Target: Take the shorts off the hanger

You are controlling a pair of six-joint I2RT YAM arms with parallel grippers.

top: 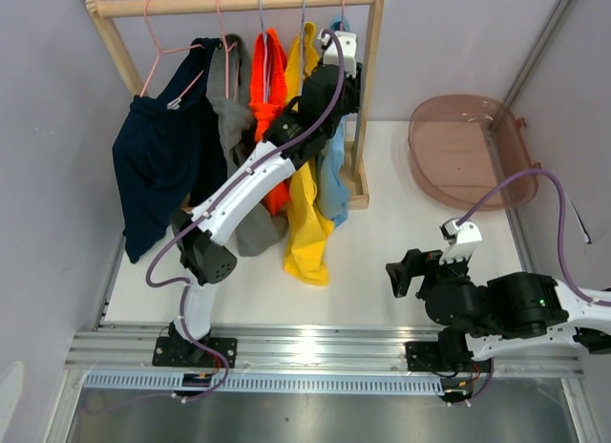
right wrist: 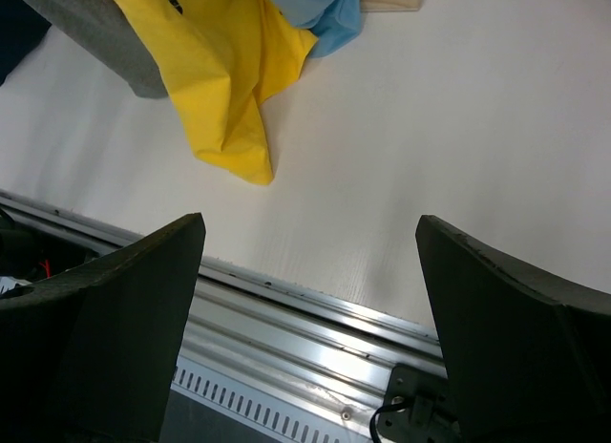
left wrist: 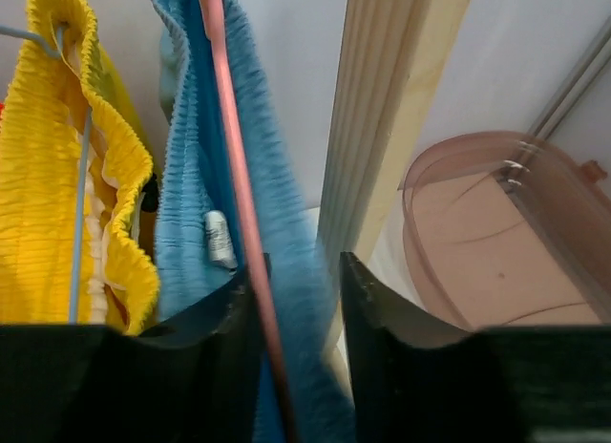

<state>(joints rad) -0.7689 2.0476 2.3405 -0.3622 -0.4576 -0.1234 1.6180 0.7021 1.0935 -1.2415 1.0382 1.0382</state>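
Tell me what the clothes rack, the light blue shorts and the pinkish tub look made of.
Clothes rack: pale unpainted wood, grain lines showing.
Light blue shorts: soft matte cloth, waistband crinkled into ribs; fibre unclear.
Pinkish tub: see-through tinted plastic by the look, with a glossy rim.

Wooden rack post (left wrist: 382, 128) standing pale and upright, just beyond the gap of the left jaws; off to the right of those jaws, a pink see-through tub (left wrist: 496, 242), its rim curving round; over at the right jaws, white worktop (right wrist: 449, 128) spreads out beyond them; closer in, a ribbed aluminium rail (right wrist: 286, 333) runs across between the two jaws.
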